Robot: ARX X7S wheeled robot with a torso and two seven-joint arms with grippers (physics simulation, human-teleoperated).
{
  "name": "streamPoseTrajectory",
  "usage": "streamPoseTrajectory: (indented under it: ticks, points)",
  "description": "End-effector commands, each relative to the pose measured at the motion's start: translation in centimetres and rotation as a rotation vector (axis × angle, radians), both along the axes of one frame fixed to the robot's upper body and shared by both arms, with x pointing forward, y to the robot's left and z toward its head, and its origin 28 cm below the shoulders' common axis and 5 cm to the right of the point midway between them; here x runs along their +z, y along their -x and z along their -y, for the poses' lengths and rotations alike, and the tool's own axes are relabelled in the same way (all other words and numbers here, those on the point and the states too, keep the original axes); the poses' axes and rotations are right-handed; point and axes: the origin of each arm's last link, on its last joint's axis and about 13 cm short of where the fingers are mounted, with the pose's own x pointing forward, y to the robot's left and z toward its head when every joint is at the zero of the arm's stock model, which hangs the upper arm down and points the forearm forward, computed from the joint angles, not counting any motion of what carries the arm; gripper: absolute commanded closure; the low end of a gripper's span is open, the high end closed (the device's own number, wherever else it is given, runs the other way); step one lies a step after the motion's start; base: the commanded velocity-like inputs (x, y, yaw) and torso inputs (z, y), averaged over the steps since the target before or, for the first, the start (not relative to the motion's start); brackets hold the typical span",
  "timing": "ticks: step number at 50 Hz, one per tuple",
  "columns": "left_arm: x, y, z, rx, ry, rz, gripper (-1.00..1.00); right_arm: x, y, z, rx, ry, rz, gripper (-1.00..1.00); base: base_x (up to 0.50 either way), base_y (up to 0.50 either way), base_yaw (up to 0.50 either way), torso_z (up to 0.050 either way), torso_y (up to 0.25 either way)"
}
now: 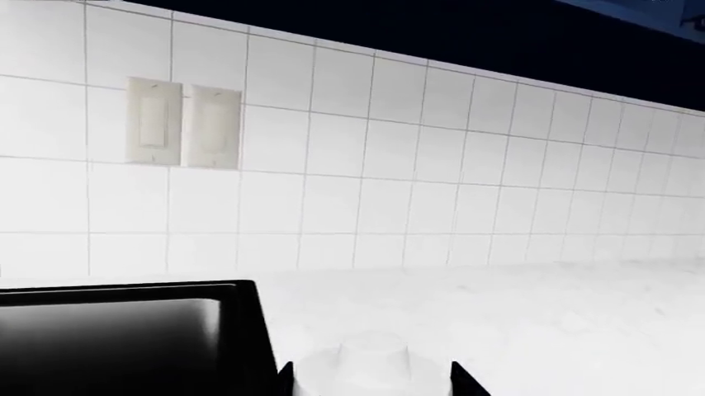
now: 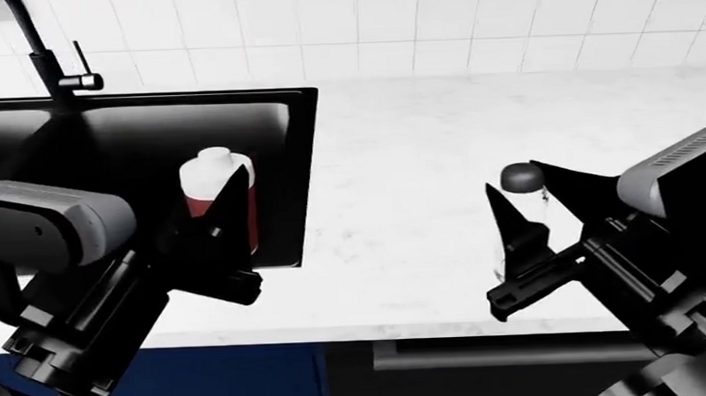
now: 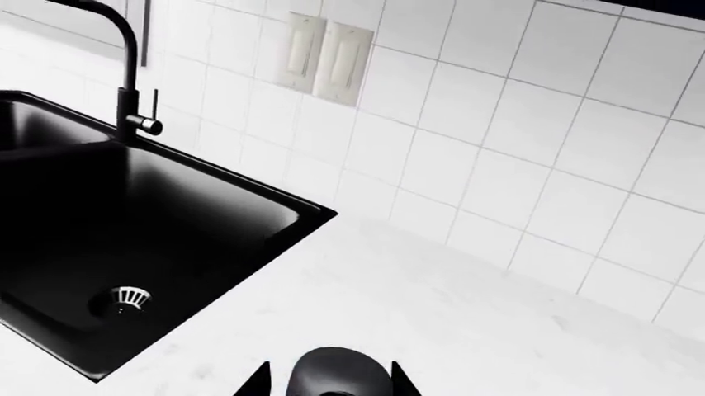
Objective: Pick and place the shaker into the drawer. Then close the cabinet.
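Jaws of the right gripper (image 2: 529, 192) bracket the clear, dark-capped shaker (image 2: 523, 185) above the white marble surface (image 2: 422, 160) right of the black sink (image 2: 150, 126), while left gripper (image 2: 212, 207) jaws hold a white-capped red bottle (image 2: 215, 190) over that sink.

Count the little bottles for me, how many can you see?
2. A red bottle with a white cap sits between the left gripper's jaws by the sink. A clear shaker with a dark cap is held between the right gripper's jaws above the counter.
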Motion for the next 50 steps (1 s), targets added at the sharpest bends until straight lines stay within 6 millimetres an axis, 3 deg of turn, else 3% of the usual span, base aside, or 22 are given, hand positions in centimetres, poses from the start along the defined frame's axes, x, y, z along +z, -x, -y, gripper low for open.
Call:
streamPoseTrajectory:
  ticks: [1,50]
  points:
    - [-0.4,0.0,-0.2,0.011,0.01,-0.013,1.0,0.2,0.1,-0.4,0.011,0.012,0.015,1.0,0.0,0.5,0.0,0.0,0.0]
    - [-1.1,0.2,-0.6,0.01,0.005,-0.025,1.0,-0.3,0.1,-1.7,0.036,0.008,0.003,1.0,0.0,0.5,0.0,0.0,0.0]
